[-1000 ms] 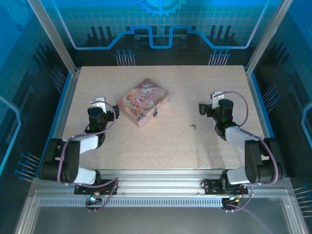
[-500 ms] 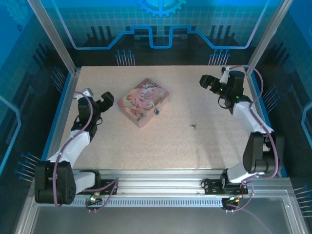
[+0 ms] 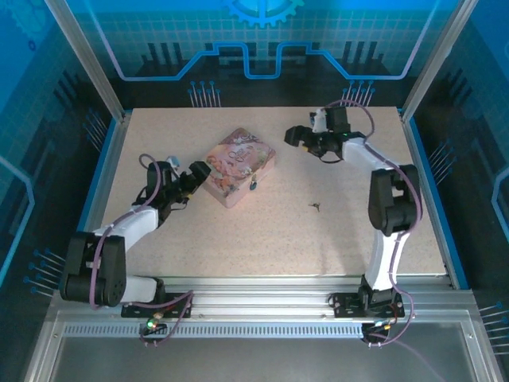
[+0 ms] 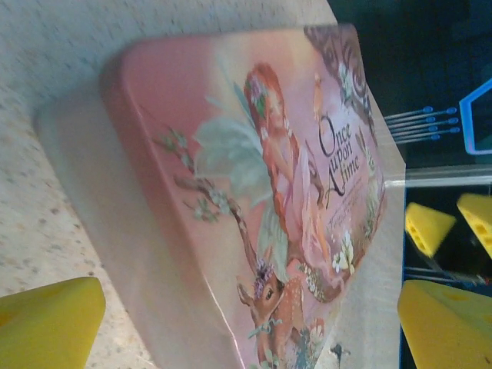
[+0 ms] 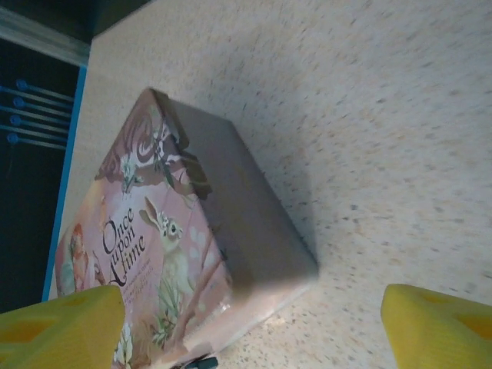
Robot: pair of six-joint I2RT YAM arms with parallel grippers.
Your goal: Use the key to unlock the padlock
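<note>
Since the padlock [image 3: 254,184] hangs off the near-right side of the pink tin [image 3: 237,163], I've got my left pincer [image 3: 193,175] spread wide and empty right at the tin's left end. My guess is it's there to steady the box. My right pincer [image 3: 296,135] is open too, holding nothing, and hovers beyond the tin's far-right corner, looking down on it. The key [image 3: 316,207] lies loose on the table [image 3: 238,239] to the right of the tin, well apart from both pincers. I reckon the tin is the next job.
</note>
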